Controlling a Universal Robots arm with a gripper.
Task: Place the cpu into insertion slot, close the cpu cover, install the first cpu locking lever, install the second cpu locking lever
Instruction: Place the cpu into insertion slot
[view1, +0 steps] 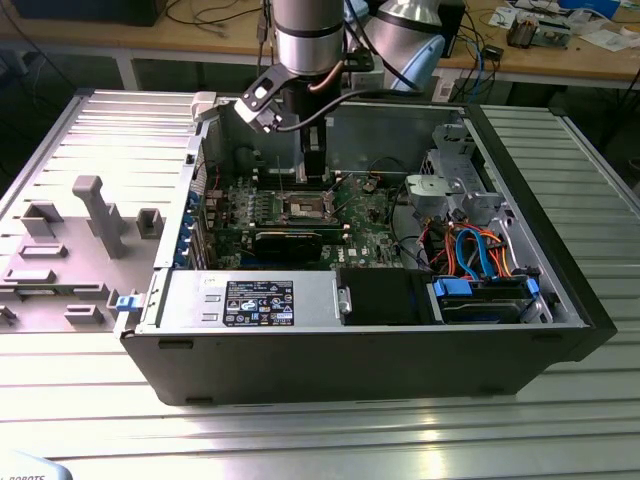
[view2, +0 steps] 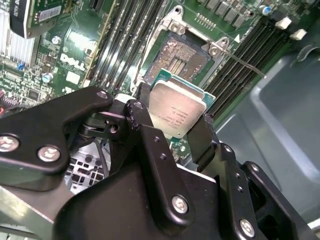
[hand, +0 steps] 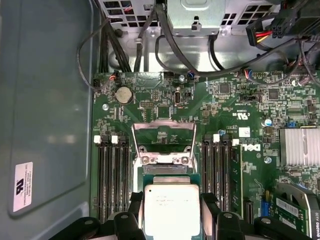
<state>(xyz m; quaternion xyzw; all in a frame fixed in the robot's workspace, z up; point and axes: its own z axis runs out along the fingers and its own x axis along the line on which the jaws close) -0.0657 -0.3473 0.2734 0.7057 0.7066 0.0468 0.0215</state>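
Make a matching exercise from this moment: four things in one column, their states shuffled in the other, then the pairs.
Things:
1. cpu
2. insertion slot
3. cpu cover
4. gripper

States:
A. swung open, standing clear of the socket
B. shut on the chip
C. clamped from two sides, not yet seated
D. uncovered, with no chip in it

Pairs: 1-C, 2-D, 3-A, 4-B

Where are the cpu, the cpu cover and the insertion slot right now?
cpu (hand: 171, 210): first wrist view, metal top.
cpu cover (hand: 163, 125): first wrist view, far rail of frame.
insertion slot (view2: 184, 57): second wrist view, dark centre.
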